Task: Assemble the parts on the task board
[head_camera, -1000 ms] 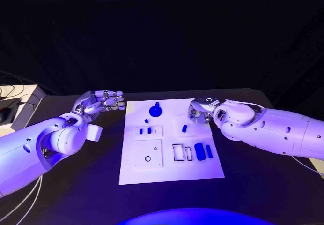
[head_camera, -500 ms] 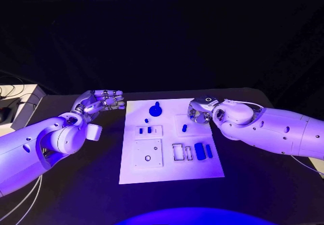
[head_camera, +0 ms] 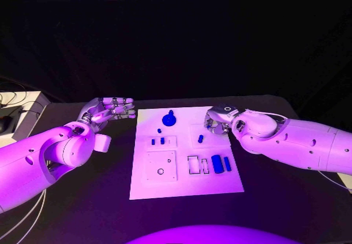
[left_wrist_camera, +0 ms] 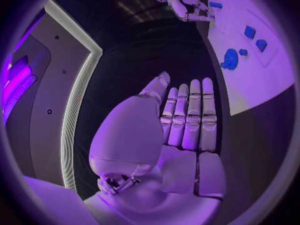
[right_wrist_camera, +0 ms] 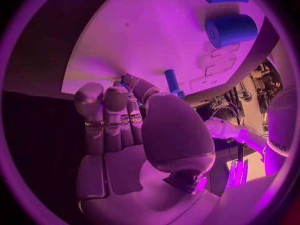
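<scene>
Left hand (head_camera: 110, 109) flat, empty; right hand (head_camera: 215, 122) (fingertips hidden over task board (head_camera: 187, 180)): grasp unclear.

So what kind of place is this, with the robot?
Probably a robot test lab or demo booth: a black table against a dark backdrop, a white task board holding small blue parts, and cables at one side.

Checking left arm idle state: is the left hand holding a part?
No. In the left wrist view the left hand lies flat with straight fingers and nothing in it, off the task board.
</scene>
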